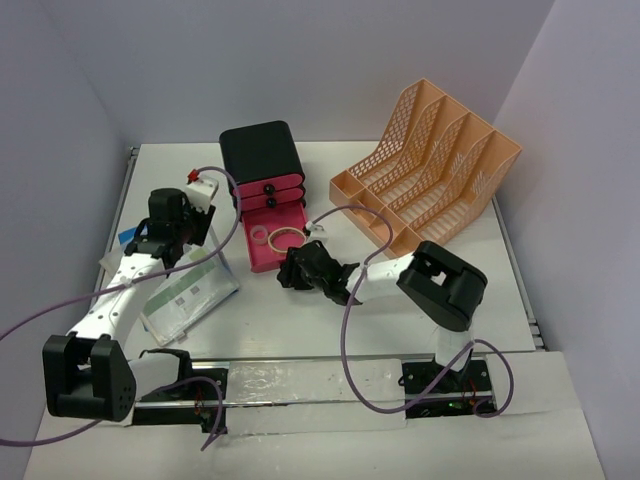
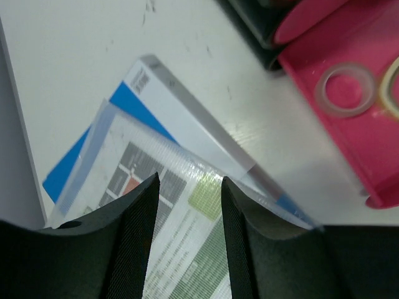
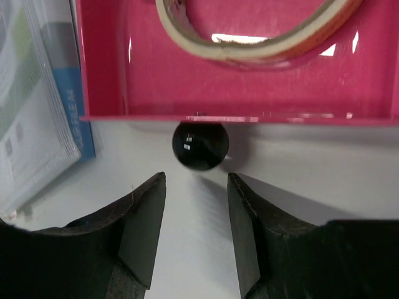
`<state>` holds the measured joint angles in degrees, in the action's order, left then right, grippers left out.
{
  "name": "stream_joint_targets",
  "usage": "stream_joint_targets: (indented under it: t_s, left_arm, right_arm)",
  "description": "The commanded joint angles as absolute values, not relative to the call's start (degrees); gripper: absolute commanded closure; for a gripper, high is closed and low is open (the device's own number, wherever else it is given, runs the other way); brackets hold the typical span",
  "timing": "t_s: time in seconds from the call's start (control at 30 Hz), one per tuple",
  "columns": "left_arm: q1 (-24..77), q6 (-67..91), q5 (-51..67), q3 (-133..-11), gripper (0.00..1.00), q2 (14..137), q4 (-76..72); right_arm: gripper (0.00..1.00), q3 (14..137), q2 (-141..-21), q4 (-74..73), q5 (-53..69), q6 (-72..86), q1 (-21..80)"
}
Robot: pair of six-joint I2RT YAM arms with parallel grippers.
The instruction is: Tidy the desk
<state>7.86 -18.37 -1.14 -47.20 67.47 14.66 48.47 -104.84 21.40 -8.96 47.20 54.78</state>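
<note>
L end effector released, jaws apart over doc sleeve lying flat on worktop. R end effector released too. Knob of open pink drawer sits just ahead of its gap, untouched. Worktop carries everything.

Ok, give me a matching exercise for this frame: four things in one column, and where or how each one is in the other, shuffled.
Things:
1. file rack
2. bottom drawer
3. papers
4. right gripper

Places or states:
A. open, facing the drawer's black knob
B. on the left, below the left gripper
C. far right corner of the desk
D. pulled out, with rings lying in it

Pairs: 1-C, 2-D, 3-B, 4-A.
</note>
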Motion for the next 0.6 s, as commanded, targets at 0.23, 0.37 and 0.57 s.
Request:
stream_joint_targets:
  t_s: [0.23, 0.37, 0.57]
  left_arm:
    - [3.7, -17.6, 5.3, -44.7, 0.48, 64.0, 11.3]
    - [3.6, -17.8, 5.5, -44.3, 0.47, 63.6, 11.2]
    - [3.6, -18.2, 4.9, -43.8, 0.47, 62.9, 10.9]
  right_arm:
    - [0.49, 58.3, -107.8, 18.5, -10.1, 46.4, 51.7]
    - [0.49, 60.8, -108.7, 17.5, -10.9, 45.6, 51.2]
    - [0.49, 65.1, -111.8, 14.5, -9.9, 46.4, 49.3]
